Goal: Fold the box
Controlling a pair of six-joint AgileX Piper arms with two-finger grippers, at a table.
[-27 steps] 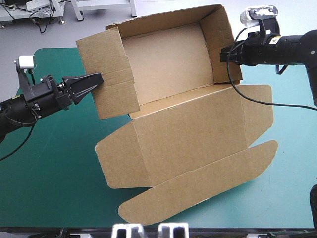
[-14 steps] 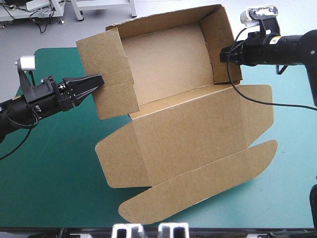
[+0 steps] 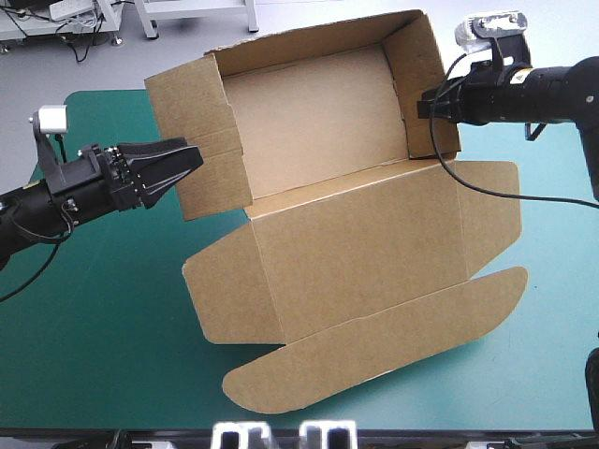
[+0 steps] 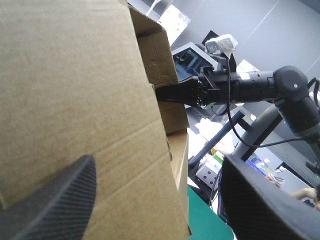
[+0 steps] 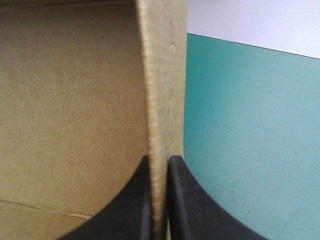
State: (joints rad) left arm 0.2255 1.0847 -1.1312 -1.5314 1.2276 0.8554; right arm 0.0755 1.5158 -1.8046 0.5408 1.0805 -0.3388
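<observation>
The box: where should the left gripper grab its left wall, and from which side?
Probably the outer edge of the left wall, coming in from outside the box. That wall stands raised as a thin sheet, edge toward the open left gripper, so one finger can slip onto each face. The right gripper pinches the right wall the same way.

non-task items here: white racks, cables, table with teal-green cover, flat, no visible wrinkles. bare cover shows down the left of the frame, along the bottom and at the right; rounded far corner upper left, paler sheen toward the right edge
</observation>
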